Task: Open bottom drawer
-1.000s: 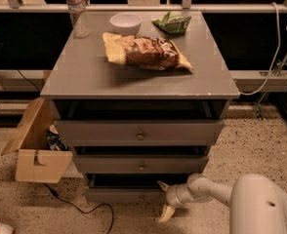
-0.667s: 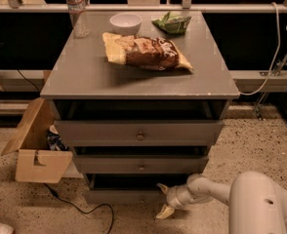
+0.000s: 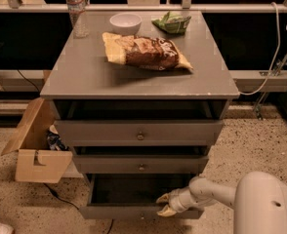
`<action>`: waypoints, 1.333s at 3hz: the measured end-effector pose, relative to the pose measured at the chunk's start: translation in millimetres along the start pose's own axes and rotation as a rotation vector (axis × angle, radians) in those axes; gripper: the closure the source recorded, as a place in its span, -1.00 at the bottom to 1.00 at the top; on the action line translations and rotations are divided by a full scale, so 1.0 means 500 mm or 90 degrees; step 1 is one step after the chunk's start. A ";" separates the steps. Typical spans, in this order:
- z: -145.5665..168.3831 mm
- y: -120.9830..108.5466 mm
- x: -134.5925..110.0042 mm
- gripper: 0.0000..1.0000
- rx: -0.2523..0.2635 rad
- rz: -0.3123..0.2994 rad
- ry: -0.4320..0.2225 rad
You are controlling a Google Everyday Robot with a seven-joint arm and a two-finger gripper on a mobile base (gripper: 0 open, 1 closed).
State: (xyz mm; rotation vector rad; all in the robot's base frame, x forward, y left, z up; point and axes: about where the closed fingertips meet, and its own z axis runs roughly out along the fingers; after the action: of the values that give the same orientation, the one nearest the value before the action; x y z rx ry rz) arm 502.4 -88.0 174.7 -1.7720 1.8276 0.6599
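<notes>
Camera view: hand (image 3: pixel 164 204), jaws nearly closed, against front rim of part-open bottom drawer (image 3: pixel 115 212), cavity to its left; advise straight, level outward pull.

On my feed, the grey cabinet top (image 3: pixel 85 77) carried four things: a water bottle (image 3: pixel 77 9) upright at the back left corner, a white bowl (image 3: pixel 125 22) near it, a green packet (image 3: pixel 172 22) at the back right, and a large snack bag (image 3: pixel 146 51) lying flat near the middle. The gripper (image 3: pixel 164 204) sat low, at the bottom drawer (image 3: pixel 114 212), by its front rim.
</notes>
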 end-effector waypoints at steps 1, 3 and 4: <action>0.003 0.063 -0.019 1.00 0.039 -0.011 -0.037; 0.001 0.116 -0.004 1.00 0.058 0.005 -0.070; -0.002 0.124 -0.003 1.00 0.062 0.010 -0.078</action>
State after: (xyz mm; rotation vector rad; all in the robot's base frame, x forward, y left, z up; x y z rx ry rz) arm 440.6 -85.3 176.1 -1.6195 1.7624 0.6592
